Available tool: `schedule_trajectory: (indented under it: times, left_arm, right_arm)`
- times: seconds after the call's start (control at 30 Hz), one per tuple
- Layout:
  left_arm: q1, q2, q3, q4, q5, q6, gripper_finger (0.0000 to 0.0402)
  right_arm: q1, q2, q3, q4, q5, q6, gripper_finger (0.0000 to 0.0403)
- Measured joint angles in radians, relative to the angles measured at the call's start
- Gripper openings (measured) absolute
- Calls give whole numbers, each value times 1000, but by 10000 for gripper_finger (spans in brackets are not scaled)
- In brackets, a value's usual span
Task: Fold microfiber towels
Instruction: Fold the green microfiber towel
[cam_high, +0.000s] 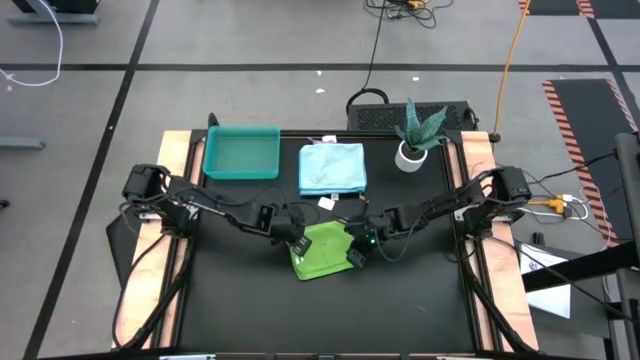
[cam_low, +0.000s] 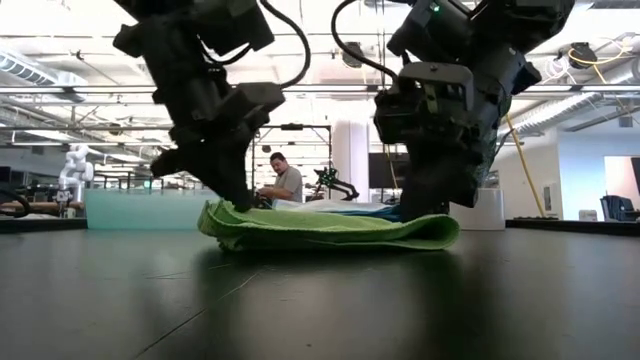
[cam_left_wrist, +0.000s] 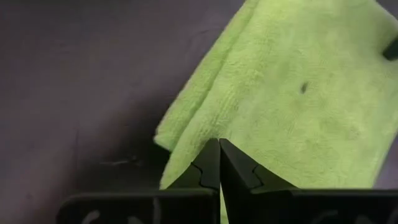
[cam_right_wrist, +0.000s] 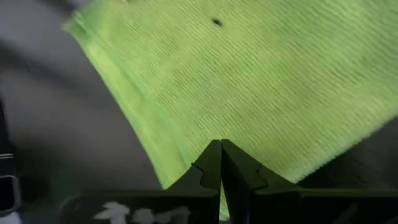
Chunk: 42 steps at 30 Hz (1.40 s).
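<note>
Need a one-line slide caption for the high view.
Both arms meet at table centre, left gripper and right gripper shut on the folded green towel; pale blue towel and teal tray behind.

The green towel (cam_high: 325, 250) is soft cloth with a fuzzy, ribbed pile, matt all over. The pale blue towel (cam_high: 333, 167) on the far side looks like the same napped cloth. The table top (cam_high: 250, 310) is dark and smooth with a dull sheen. The teal tray (cam_high: 241, 153) at far left looks like smooth, faintly translucent plastic. The gripper fingers (cam_left_wrist: 208, 171) are matt black plastic.
</note>
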Motion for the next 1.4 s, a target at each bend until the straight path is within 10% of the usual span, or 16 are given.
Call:
schedule_trajectory:
  times: [1.07,1.4]
  left_arm:
    - [21,65,10,-19,27,47,2]
    - [5,-36,144,-74,-107,184,3]
  right_arm:
    - [55,-29,-103,91,-4,72,0]
    - [0,-165,-84,84,88,-23,0]
